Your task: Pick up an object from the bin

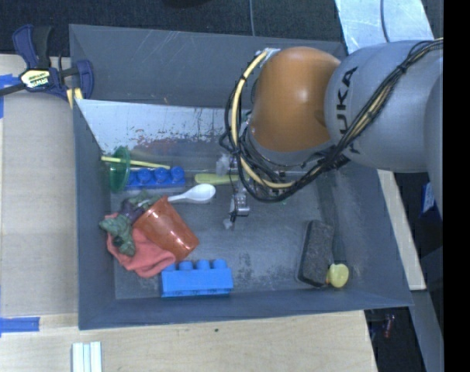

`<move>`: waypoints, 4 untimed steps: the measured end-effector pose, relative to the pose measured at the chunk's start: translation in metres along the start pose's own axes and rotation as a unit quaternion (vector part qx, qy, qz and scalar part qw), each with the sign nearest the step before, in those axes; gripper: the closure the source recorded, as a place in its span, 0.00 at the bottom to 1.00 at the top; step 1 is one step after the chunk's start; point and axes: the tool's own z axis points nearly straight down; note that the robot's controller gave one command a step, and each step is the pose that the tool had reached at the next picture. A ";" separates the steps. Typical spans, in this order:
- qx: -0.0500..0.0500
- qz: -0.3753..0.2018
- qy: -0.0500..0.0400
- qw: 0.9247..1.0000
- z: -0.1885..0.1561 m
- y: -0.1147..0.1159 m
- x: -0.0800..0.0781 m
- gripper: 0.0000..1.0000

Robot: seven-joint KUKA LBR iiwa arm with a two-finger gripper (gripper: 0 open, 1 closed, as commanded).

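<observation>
My gripper [236,210] hangs below the arm's wrist over the bare floor in the middle of the bin. Just to its left lies a white plastic spoon [193,195], bowl pointing right, a short gap away. A pale yellow-green handle [211,179] lies above the spoon, running under the wrist. An orange plastic cup [167,228] lies tipped on its side further left, on a red cloth [139,256]. I see nothing held in the gripper.
A blue toy brick [196,277] lies near the front wall. A row of blue studs [155,178], a green disc on a yellow stick [119,167] and a green toy [119,230] crowd the left side. A dark sponge [317,252] and yellow ball [338,274] lie at the right.
</observation>
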 end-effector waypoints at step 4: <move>0.001 -0.048 -0.010 0.999 0.083 0.023 0.007 1.00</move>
